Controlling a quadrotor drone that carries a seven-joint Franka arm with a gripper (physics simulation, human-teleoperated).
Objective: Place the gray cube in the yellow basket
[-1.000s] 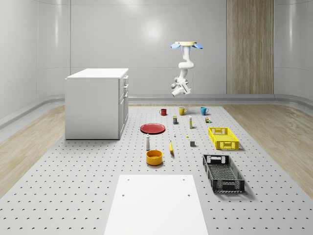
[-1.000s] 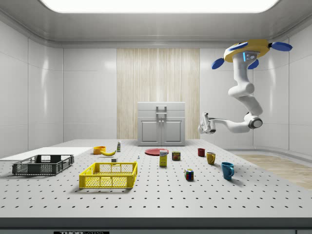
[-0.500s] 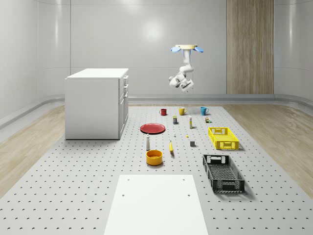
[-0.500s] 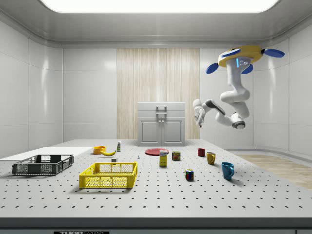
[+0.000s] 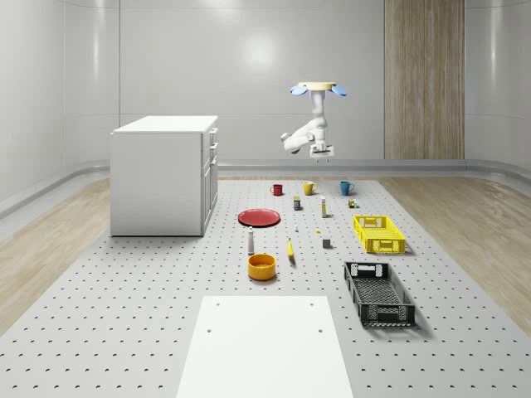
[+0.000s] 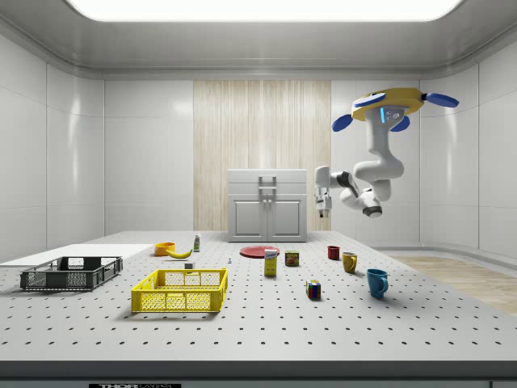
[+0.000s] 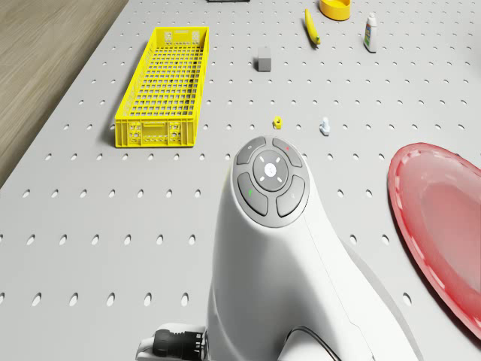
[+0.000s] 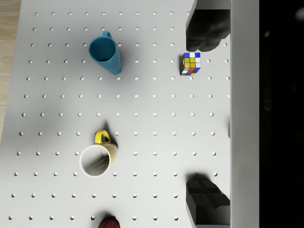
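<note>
Gray and plain, the cube is seen resting flat on the perforated table, close beside the yellow basket, at about nine o'clock of it in the whole-scene view, apart from it and untouched. In the drone view the same gray cube is found off the long side of the basket, with a banana beyond.

The drone is observed hovering high above the table's far end, over the mugs. The gripper is held well above the surface; in the wrist view its fingers are spread wide with nothing between them, and a blue mug, a yellow mug and a puzzle cube are seen below.

The cube is judged rigid, light and not fragile; its faces appear smooth, so some slip is possible. A grasp across two opposite side faces, taken from above and squared to the faces, is judged soundest.
</note>
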